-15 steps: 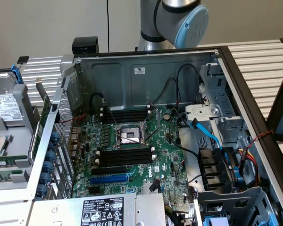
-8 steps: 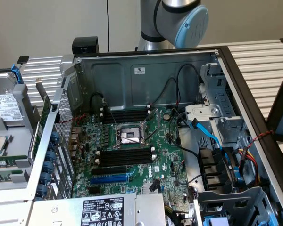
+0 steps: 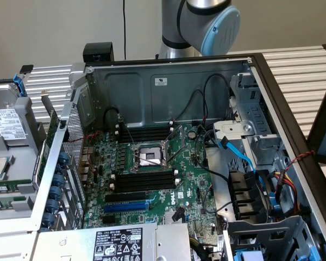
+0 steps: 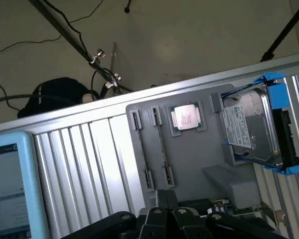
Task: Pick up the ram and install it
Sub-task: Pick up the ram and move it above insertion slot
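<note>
Now the fingers [image 4: 160,200] are seen drawn narrow, with nothing gripped between them, close by the edge of the grey tray [image 4: 189,164]. And the ram [image 4: 162,147] is found standing on edge in that tray's holder, just beside the processor [image 4: 188,118], with the hard drive [image 4: 249,124] set further along. The open computer case [image 3: 168,87] is laid on the desk [image 3: 299,65].

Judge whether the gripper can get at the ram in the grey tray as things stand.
Probably yes: the ram sits uncovered in the tray, outside the case, with nothing over it.
</note>
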You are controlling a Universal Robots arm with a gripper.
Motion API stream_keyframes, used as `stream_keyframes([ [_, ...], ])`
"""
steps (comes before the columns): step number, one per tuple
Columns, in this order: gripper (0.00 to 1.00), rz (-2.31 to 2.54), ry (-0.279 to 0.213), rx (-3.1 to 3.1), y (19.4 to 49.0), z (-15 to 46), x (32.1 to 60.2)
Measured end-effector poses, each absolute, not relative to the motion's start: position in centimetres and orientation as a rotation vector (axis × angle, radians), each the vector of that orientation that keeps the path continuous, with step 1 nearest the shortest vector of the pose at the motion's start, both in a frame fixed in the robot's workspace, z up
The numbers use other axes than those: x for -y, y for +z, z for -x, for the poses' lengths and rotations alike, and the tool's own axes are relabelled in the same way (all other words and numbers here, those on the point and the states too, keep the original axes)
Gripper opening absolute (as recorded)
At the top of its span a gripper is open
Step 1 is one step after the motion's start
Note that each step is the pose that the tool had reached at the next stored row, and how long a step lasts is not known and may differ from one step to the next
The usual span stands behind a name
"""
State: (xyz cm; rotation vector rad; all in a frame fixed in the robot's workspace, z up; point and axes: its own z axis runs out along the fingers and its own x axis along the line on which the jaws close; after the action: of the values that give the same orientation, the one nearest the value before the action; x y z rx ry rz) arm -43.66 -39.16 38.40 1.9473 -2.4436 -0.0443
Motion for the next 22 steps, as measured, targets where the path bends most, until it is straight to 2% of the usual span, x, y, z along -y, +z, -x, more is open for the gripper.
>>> stream_keyframes([
  [6, 0.11, -2.032, -0.009, 2.401, 38.27, 43.66, 39.01],
  [22, 0.12, -2.160, -0.018, 2.295, 38.19, 43.93, 38.88],
])
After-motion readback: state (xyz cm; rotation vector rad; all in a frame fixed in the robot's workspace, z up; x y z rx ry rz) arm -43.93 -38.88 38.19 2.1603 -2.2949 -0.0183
